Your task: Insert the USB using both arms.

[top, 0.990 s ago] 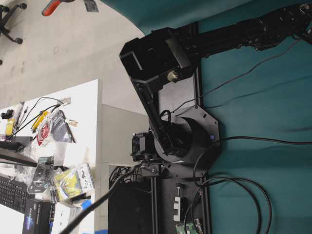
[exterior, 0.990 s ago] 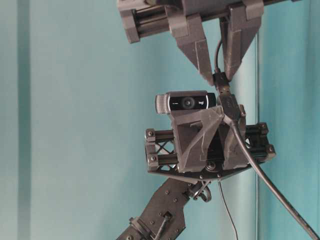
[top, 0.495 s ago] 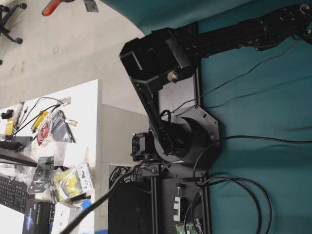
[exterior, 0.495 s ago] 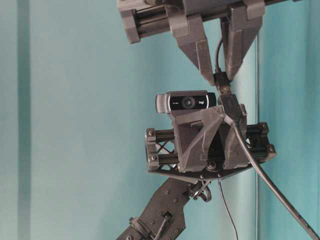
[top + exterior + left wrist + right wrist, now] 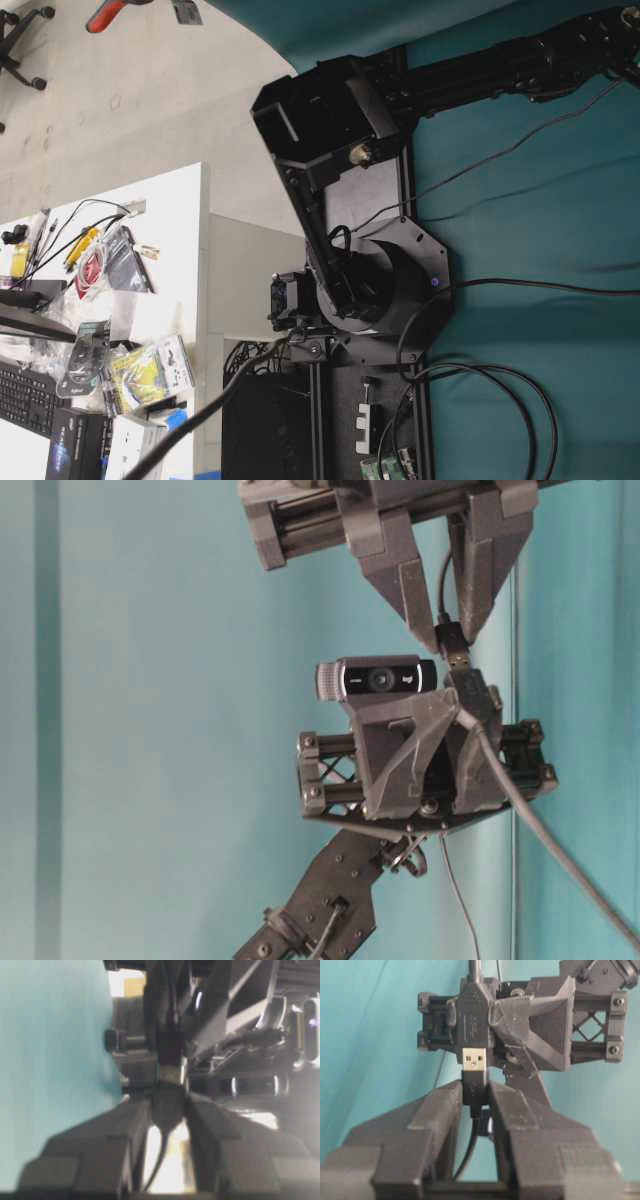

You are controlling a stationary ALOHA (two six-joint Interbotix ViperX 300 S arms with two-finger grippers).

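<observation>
plug: right tool (image 5: 475,1097) clamps USB plug (image 5: 474,1062) by its black overmold | socket: left tool (image 5: 169,1110) grips socket housing (image 5: 472,1017) | handling: light, rigid; metal tip bends if misaligned

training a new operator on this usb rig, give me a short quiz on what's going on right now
1. True or false: the right gripper is shut on the USB plug.
2. What does the left gripper hold? A) a keyboard B) the USB socket on its cable C) nothing
3. Short answer: in the right wrist view, is the plug's metal part hidden inside the socket or mostly showing?

Key: 1 true. 2 B. 3 mostly showing; its tip is only at the socket's mouth.
</observation>
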